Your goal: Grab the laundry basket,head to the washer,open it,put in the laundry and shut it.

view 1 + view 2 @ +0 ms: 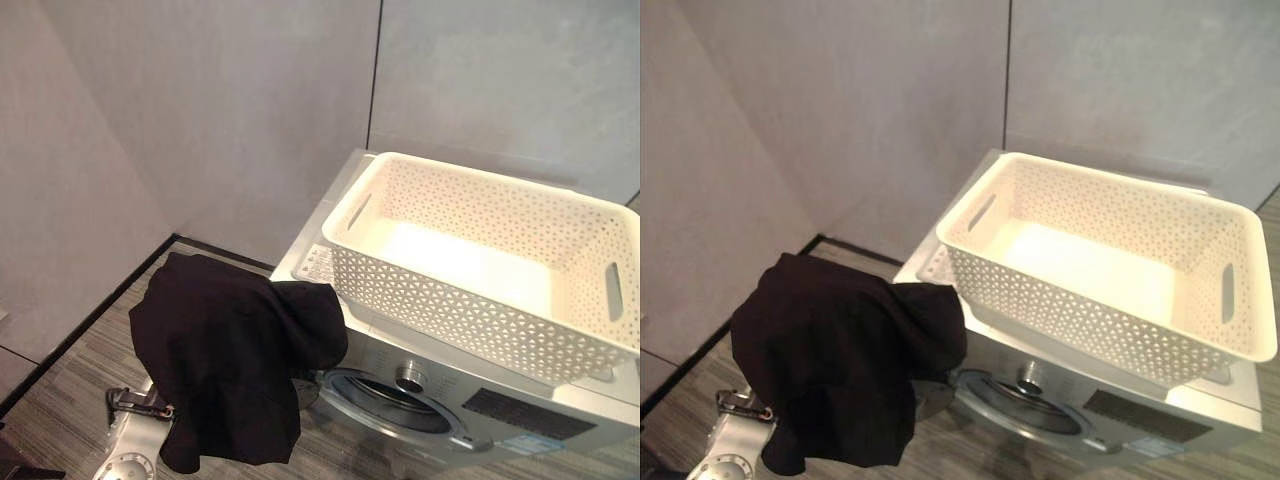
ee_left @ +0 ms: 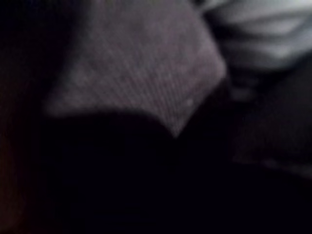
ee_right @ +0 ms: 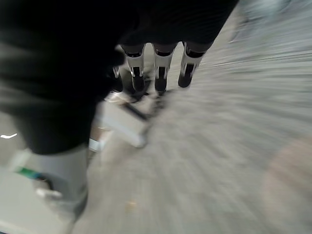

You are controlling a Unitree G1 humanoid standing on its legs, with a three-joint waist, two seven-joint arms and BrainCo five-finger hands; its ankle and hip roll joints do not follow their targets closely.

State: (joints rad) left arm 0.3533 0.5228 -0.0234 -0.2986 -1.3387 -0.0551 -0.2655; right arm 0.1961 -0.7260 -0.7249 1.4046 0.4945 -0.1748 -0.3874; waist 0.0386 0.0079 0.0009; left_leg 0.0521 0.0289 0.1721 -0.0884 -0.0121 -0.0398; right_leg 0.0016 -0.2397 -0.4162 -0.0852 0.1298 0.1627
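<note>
A black garment hangs draped over the end of my left arm, just left of the washer's round door. The cloth covers that hand completely, and dark knit fabric lies close in the left wrist view. The white perforated laundry basket stands on top of the silver washer with nothing inside it. My right hand hangs over the striped floor with its fingers straight and nothing in them.
The washer stands against a grey panelled wall, with another wall close on the left. A dark skirting strip runs along the foot of the walls by the grey wood-pattern floor, left of the washer.
</note>
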